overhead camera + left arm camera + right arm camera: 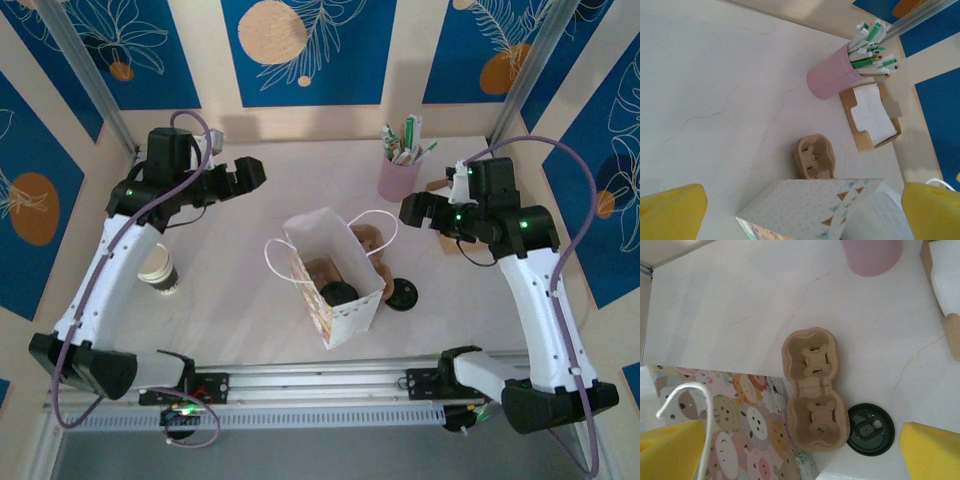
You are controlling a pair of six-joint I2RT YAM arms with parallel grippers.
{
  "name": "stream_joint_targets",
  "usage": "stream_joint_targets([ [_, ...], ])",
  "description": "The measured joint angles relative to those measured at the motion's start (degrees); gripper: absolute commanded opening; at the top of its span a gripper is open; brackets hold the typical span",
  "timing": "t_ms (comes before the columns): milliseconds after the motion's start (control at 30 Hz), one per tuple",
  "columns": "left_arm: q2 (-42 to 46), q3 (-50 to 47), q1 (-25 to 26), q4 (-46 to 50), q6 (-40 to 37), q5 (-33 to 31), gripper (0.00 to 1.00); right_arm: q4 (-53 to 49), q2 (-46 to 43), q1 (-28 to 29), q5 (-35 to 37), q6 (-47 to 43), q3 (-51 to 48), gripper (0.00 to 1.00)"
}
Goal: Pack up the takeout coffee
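2 pairs of fingers hang over the desk [230, 300], and both stand spread wide with nothing between them: the left fingers [250, 175] a little left of the paper bag, the right fingers [412, 212] just right of the paper bag [345, 315]. We find the lidded cup [338, 293] already down inside the bag, its round black top showing through the open mouth. A brown shape sits next to it in there, and we cannot tell what it is. We judge the packing of this cup done or very nearly so.

The bag stands upright mid-desk between the 2 arms, mouth up, which we take as the reason either arm can reach in from above. Its cord handles flop outward, leaving the opening free. A cardboard cup tray [812, 390] with 2 pockets lies flat against the bag's far side, and a loose black lid [870, 429] rests just beside it. The lidless cup [158, 268] stands well apart on the left, near the left arm.

For room, we see the left half of the desk bare and easy to cross. The right is tighter: tray, loose lid, pink holder [832, 77] of sticks and napkin box [870, 115] all sit near the right fingers. 1 white handle [682, 390] loops close to them, so we would lift clear of it and of the bag's thin rim.
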State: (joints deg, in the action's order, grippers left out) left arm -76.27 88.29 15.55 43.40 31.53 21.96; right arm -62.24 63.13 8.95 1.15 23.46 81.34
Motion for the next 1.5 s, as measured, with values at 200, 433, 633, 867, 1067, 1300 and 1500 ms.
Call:
stream_joint_targets([
  [200, -3.7, -2.3, -2.2, -4.6, 1.0, 5.7, 1.00, 5.4, 0.0, -1.8, 0.2, 1.1, -6.1, 0.99],
  [433, -9.0, -4.0, -3.1, -10.3, 3.0, 10.0, 1.00, 10.4, 0.3, -4.8, 1.3, 2.8, -10.7, 0.99],
  [633, -14.9, -4.3, -3.2, -17.4, 6.2, 13.2, 0.97, 13.6, 3.6, -6.7, 1.0, 3.5, -11.3, 0.99],
  [867, -20.5, -4.9, -2.8, -24.5, 9.2, 16.3, 0.93, 15.0, 6.6, -6.7, 1.4, 4.2, -11.2, 0.99],
  [1067, -24.2, -4.3, -1.9, -27.1, 10.1, 18.1, 0.78, 18.1, 5.5, -6.8, 1.3, 4.9, -11.3, 0.99],
  [1300, -28.7, 0.4, -0.5, -28.3, 10.1, 19.3, 0.60, 21.8, 6.6, -11.1, -3.6, 5.3, -10.2, 0.73],
  [1500, -33.6, 5.5, 1.7, -29.3, 9.9, 20.1, 0.48, 24.2, 15.0, -12.1, -4.7, 5.5, -2.7, 0.60],
])
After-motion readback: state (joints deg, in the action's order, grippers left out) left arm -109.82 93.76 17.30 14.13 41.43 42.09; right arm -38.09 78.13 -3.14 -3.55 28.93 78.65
